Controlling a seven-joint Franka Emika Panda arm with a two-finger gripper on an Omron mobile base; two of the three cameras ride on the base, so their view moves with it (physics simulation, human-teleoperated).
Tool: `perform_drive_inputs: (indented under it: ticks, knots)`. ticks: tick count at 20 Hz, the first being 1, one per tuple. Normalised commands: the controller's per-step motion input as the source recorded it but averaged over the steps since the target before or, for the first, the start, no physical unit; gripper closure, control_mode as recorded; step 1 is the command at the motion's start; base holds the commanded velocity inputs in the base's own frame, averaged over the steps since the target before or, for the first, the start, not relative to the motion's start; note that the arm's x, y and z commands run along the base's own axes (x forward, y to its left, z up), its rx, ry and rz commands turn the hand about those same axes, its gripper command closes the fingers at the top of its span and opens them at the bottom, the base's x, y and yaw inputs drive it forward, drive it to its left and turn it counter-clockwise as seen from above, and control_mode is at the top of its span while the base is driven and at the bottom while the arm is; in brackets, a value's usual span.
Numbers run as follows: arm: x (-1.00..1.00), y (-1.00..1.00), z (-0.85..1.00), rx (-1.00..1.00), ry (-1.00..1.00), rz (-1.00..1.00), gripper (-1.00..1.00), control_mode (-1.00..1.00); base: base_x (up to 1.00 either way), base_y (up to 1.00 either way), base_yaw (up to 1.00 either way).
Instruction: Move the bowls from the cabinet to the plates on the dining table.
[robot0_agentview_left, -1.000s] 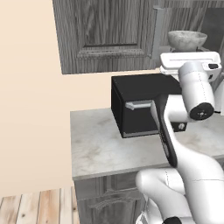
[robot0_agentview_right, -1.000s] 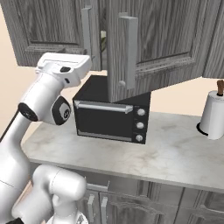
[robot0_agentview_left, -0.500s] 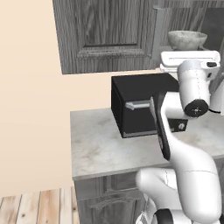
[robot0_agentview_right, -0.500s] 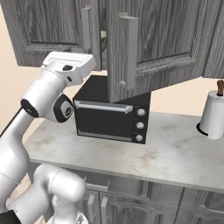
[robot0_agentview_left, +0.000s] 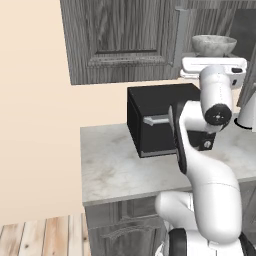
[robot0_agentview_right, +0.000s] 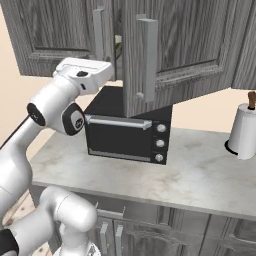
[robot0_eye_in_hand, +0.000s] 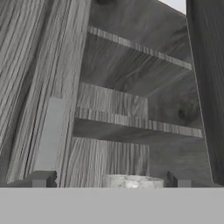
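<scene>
A: Where's the bowl (robot0_agentview_left: 214, 44)?
B: On the open cabinet (robot0_agentview_right: 165, 45) shelf, straight ahead of the gripper (robot0_eye_in_hand: 111, 180), whose fingers are spread, empty, rim showing between the tips

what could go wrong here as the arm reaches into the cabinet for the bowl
1. The open cabinet door hangs right beside the hand; a sideways swing could knock it.
2. In the hand view the bowl sits low, with just its rim showing between the open fingers, so a straight push could shove it deeper instead of gripping it.
3. The black oven sits just under the arm; dropping low on the way out could hit it.
</scene>
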Motion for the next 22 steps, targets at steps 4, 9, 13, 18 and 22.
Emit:
perform_drive_inputs:
  ticks: [4, 9, 13, 18, 22]
  knots:
    - [0.09, -0.16, -0.04, 0.11, 0.13, -0.02, -1.0, -1.0, 0.0, 0.0, 0.0]
    - [0.09, -0.11, -0.08, 0.08, 0.07, -0.02, -1.0, -1.0, 0.0, 0.0, 0.0]
    - [0.1, -0.11, -0.13, 0.04, 0.02, -0.02, -1.0, -1.0, 0.0, 0.0, 0.0]
    - [0.14, -0.14, -0.14, 0.05, 0.03, -0.01, -1.0, -1.0, 0.0, 0.0, 0.0]
    - [0.19, -0.08, -0.13, 0.03, 0.03, -0.01, -1.0, -1.0, 0.0, 0.0, 0.0]
